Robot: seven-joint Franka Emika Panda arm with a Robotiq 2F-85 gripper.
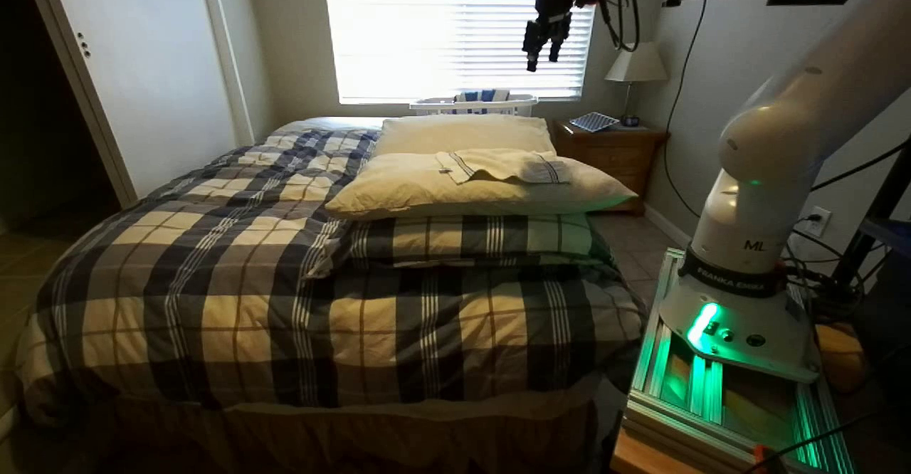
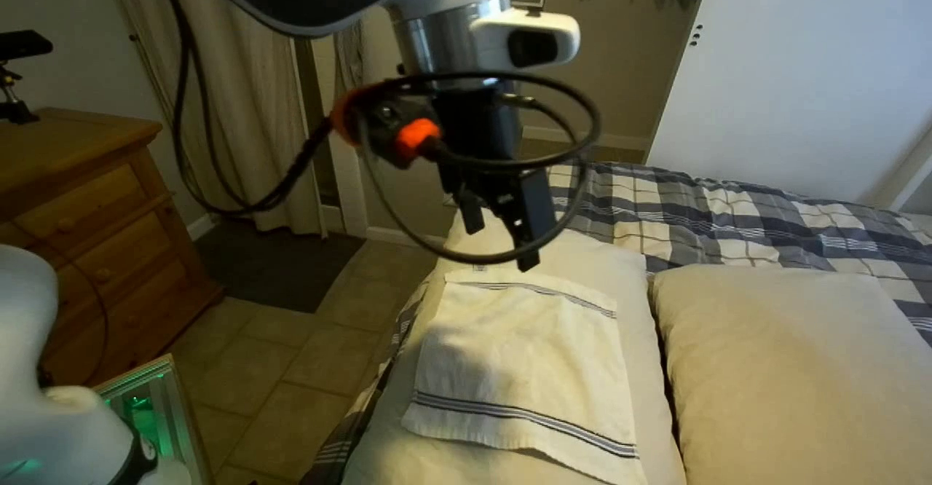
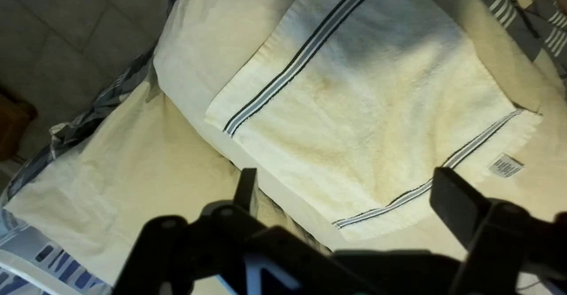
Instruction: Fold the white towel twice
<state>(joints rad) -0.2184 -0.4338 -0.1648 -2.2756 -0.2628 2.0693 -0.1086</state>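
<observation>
At one o'clock from the parted, empty gripper in the wrist view, the white towel lies on a pillow; dipping too deep could pinch both, clearance being hard to judge.

In my wrist view, the top edge near twelve o'clock trims a corner of the thin off-white cloth towel with grey-and-black stripes, and I can't read the print on the small white tag just past three. At nine, a brown shape runs off the left edge, too dark for me to identify. In an exterior view, a black cable loop partly covers my black two-finger gripper. In an exterior view, glare swallows slats of the white window blind at eleven.
</observation>
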